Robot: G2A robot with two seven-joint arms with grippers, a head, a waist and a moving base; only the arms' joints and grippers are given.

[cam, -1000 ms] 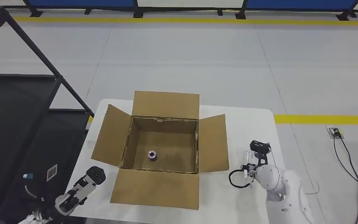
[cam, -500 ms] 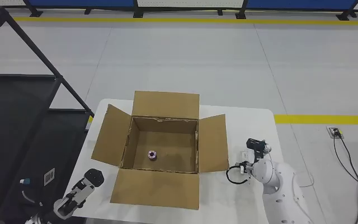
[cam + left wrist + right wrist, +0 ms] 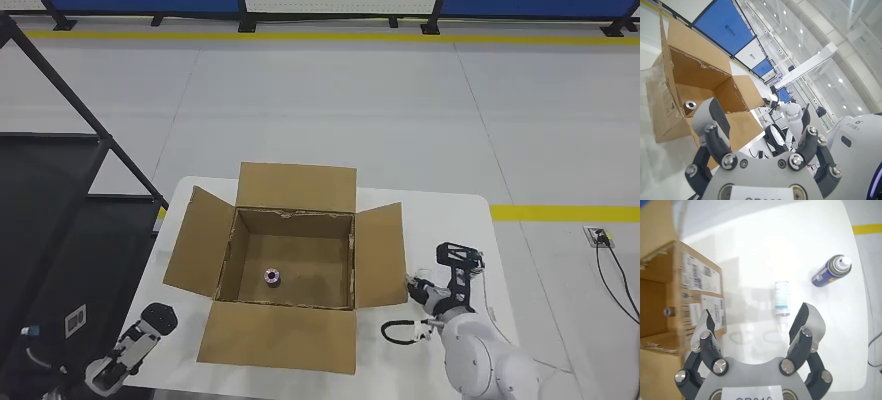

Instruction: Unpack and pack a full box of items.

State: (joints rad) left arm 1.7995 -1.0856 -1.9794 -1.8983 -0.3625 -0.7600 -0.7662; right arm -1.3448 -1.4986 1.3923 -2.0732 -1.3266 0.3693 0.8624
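cardboard box (image 3: 296, 262) sits open in the middle of the white table (image 3: 440, 215), with all four flaps folded outward. on its floor, toward 7 o'clock from the centre, stands a small cylinder (image 3: 270, 277) (its shiny ring face turned up).

the right gripper (image 3: 755, 310) hangs over the table at about 4 o'clock from the box, just beside the flap on that side. its fingers are spread wide with nothing between them. in front of it a small bottle (image 3: 781, 298) with a white and teal label lies on its side on the table. a blue spray can (image 3: 831, 273) lies farther out, apart from the bottle.

the left gripper (image 3: 761, 108) is low at about 7 o'clock from the box, by the table's corner. its fingers are likewise spread and empty, and it points slightly upward, past the box.
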